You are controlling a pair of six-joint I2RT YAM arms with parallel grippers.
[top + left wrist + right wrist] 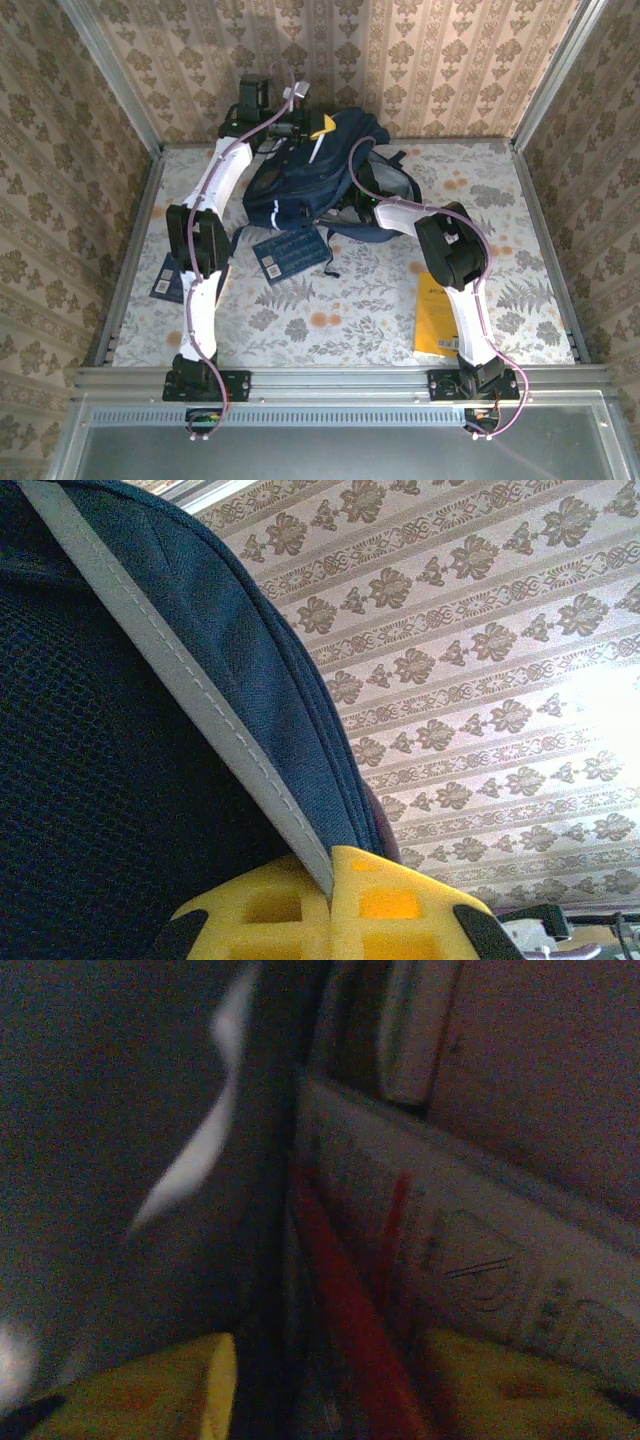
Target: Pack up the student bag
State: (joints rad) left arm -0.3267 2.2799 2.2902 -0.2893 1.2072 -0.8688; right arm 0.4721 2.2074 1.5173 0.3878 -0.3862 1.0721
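Left wrist view: the left tool [332,875] clenches the student bag [110,780] rim. Inside, the right tool [330,1400] stands released.

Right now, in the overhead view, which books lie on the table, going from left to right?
Dark blue booklet → light blue book → yellow book. The backpack overlaps the middle one.

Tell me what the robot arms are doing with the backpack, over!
Left gripper shut on white-trimmed edge of student bag. Right gripper open inside the bag. Yellow book and two blue books lie on table.
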